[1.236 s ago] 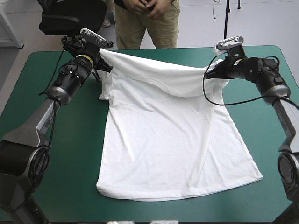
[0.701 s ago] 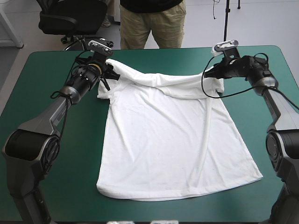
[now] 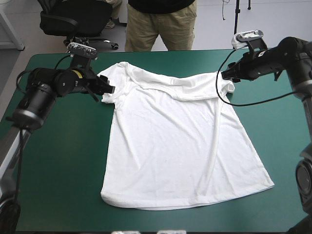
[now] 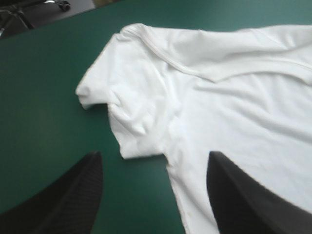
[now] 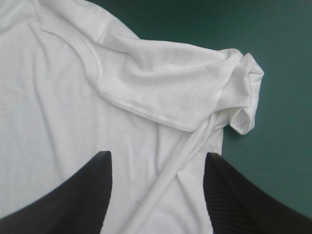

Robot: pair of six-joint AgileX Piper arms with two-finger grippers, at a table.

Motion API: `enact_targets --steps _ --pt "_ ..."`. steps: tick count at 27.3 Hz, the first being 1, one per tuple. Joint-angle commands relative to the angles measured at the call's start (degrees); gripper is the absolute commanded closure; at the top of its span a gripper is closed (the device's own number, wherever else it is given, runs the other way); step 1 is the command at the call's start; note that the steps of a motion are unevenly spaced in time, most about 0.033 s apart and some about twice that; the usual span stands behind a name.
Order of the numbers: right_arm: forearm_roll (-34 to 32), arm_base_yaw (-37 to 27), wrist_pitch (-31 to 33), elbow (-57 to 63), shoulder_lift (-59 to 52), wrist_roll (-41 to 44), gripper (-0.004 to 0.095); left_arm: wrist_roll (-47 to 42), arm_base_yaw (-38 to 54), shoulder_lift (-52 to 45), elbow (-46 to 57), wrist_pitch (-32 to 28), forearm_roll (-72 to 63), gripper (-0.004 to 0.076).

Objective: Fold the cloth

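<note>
Hem nearest: the T-shirt (image 3: 180, 146) lay spread flat on the teal-green cover (image 3: 53, 165), its bottom edge toward the table's near edge; the body ran up the middle of the table, a long crease down its right side; farther on, a band of cloth (image 3: 195, 88) lay doubled over across the shoulders. My left gripper (image 4: 153, 158) stood open at the left sleeve (image 4: 105, 92), black fingers wide apart and holding nothing; my right gripper (image 5: 156, 158) was open as well, empty, poised over the cloth just short of the right sleeve (image 5: 243, 92), which lay bunched in a small roll, toward the table's far edge.
</note>
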Motion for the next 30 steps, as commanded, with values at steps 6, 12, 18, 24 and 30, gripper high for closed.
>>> enact_targets --steps 6,12,18,24,30 --pt "2.48 -0.38 -4.56 19.05 -23.98 -0.68 0.0399 5.05 -0.02 -19.72 19.14 11.57 -15.31 0.0282" --pt "2.38 -0.38 -5.7 27.36 -33.01 0.49 0.0399 5.05 -0.02 -26.37 28.04 19.83 -19.99 0.0282" --pt "2.38 -0.38 -5.29 29.59 -37.1 1.36 0.0399 2.0 -0.02 -33.7 39.7 18.59 -21.78 0.0282" --pt "2.38 -0.38 -4.23 29.59 -37.08 1.36 0.0399 0.98 -0.02 -36.72 48.28 14.37 -21.78 0.0282" --pt "2.38 -0.38 -4.23 29.59 -36.97 1.51 0.0399 4.04 -0.02 -34.65 52.89 11.16 -21.95 0.0282"
